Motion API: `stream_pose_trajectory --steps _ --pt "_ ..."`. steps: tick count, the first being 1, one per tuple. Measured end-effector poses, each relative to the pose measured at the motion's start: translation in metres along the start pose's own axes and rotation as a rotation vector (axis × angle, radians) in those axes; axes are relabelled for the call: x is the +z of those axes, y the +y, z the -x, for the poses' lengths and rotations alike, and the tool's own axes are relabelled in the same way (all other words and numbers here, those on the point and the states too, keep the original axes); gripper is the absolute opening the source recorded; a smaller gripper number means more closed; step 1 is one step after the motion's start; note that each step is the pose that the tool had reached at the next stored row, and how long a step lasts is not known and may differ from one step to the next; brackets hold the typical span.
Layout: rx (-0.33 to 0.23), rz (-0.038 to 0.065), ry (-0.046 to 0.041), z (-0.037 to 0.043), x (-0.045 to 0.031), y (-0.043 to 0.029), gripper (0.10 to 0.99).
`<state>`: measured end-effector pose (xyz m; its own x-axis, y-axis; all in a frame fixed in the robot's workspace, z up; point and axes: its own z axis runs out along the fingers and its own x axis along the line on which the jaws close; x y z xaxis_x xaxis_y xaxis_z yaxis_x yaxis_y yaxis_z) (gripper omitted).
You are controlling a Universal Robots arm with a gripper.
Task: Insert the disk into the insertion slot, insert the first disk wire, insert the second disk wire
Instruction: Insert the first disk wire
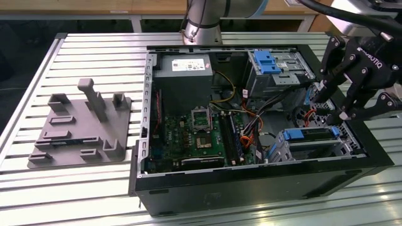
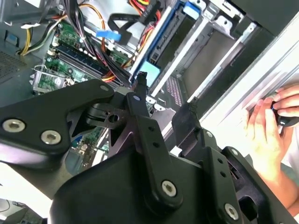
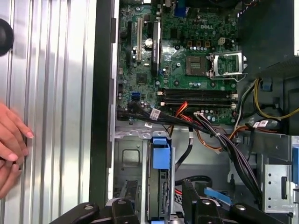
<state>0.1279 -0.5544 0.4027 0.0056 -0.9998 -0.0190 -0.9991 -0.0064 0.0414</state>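
Aluminium slatted table [image 1: 88, 188]: carried the whole scene and spread under and around the claw [image 1: 334, 107].
Black computer case [image 1: 251, 186]: lay open; the claw hung over its corner at the exterior view's right.
Grey fixture plate [image 1: 82, 129]: stood well apart from the claw, beyond the case toward the exterior view's left, and looked idle.
Taller grey cage [image 1: 276, 70]: carried a blue latch and stood near the claw, not beneath it.
Claw state: fingertips [image 2: 140, 84] were spread with nothing between them.
Insertion slot [image 1: 317, 149]: this low perforated silver cage sat directly below the claw.
Disk [image 1: 311, 133]: lay inside the slot just under the claw, with its blue handle end [image 3: 160, 151] toward the motherboard [image 3: 187, 88]. It looked seated, though how deeply could not be told.
Wires [image 3: 187, 122]: a black, red and orange bundle crossed just beside the claw. Which ones served the disk, and whether any was plugged in, could not be told.
Hands [image 3: 11, 140]: a person's hands were outside the case wall, away from the claw.
Step in hand: judged to be wire work at the seated disk.
Doing it well: probably meant gripping a plug by its body and not its cord. The plug should be held square to the socket and pressed straight. The fingers should stay clear of the loose bundle and the hands.
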Motion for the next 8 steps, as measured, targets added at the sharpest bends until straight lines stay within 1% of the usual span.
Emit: stream_pose_trajectory --steps 4,5,6,7,8 --pt "0.000 0.004 0.0099 0.0044 0.0006 -0.0080 0.498" --pt "0.001 0.005 0.0148 0.0050 0.0007 -0.0103 0.498" --pt "0.001 0.006 0.0242 0.0055 0.0008 -0.0121 0.498" --pt "0.002 0.007 0.0381 0.0058 0.0008 -0.0136 0.498" --pt "0.003 0.008 0.0554 0.0062 0.0008 -0.0148 0.498"
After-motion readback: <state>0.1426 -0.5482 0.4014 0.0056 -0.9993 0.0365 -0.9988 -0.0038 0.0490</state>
